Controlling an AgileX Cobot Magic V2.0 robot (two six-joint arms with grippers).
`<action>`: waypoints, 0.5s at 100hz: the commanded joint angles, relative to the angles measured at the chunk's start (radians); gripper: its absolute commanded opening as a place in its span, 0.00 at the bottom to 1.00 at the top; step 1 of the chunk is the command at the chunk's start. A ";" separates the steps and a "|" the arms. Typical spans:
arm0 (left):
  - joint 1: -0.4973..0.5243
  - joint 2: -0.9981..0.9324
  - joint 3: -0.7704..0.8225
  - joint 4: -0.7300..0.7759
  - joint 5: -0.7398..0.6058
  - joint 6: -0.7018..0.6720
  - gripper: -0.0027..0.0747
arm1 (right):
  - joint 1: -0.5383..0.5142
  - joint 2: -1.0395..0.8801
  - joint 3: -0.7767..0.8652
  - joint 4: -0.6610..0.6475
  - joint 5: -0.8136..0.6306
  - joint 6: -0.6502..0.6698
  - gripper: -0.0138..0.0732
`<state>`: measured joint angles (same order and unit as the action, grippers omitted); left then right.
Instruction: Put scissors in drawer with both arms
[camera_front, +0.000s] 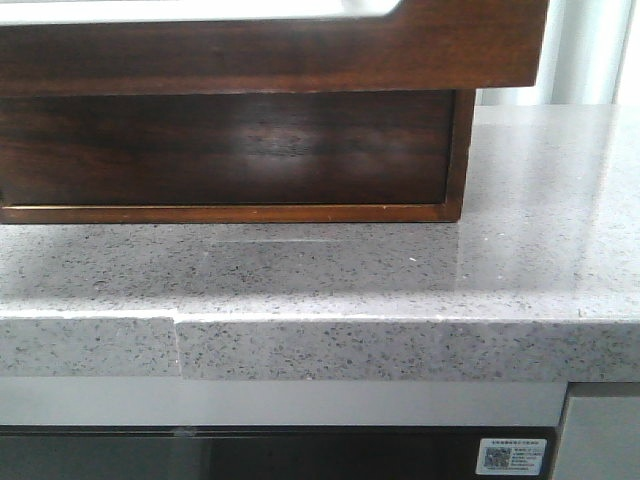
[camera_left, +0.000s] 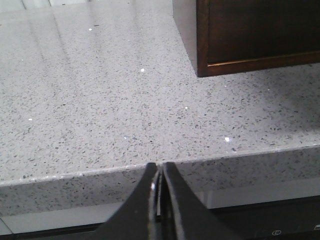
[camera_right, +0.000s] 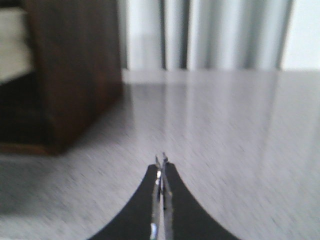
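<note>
Fingers first: my left gripper (camera_left: 160, 192) has its tips pressed together with nothing between them, poised just off the front edge of the speckled counter (camera_left: 100, 100). My right gripper (camera_right: 161, 187) is closed the same way and empty, over the counter beside the dark wooden cabinet (camera_right: 75, 75).

I find no scissors on the counter or in either claw, so I can't say where they lie. The drawer front (camera_front: 225, 150) juts out past its frame in the front view (it stands open). That fits two readings: scissors already inside an open drawer, or scissors lying somewhere beyond what my cameras cover. I won't commit to a move until I locate them.

The cabinet's top is cut off, I can spot no handle, and the right wrist picture is badly blurred.
</note>
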<state>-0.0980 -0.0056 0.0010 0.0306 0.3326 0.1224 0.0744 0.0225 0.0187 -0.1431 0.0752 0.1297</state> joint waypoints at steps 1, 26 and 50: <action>-0.006 -0.030 0.024 0.001 -0.031 -0.014 0.01 | -0.058 -0.029 0.006 -0.006 0.067 0.007 0.08; -0.006 -0.030 0.024 0.001 -0.031 -0.014 0.01 | -0.160 -0.051 0.008 0.171 0.192 -0.170 0.08; -0.006 -0.030 0.024 0.001 -0.031 -0.014 0.01 | -0.171 -0.051 0.008 0.155 0.222 -0.175 0.08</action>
<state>-0.0980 -0.0056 0.0010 0.0306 0.3326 0.1224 -0.0875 -0.0082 0.0169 0.0055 0.3175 -0.0285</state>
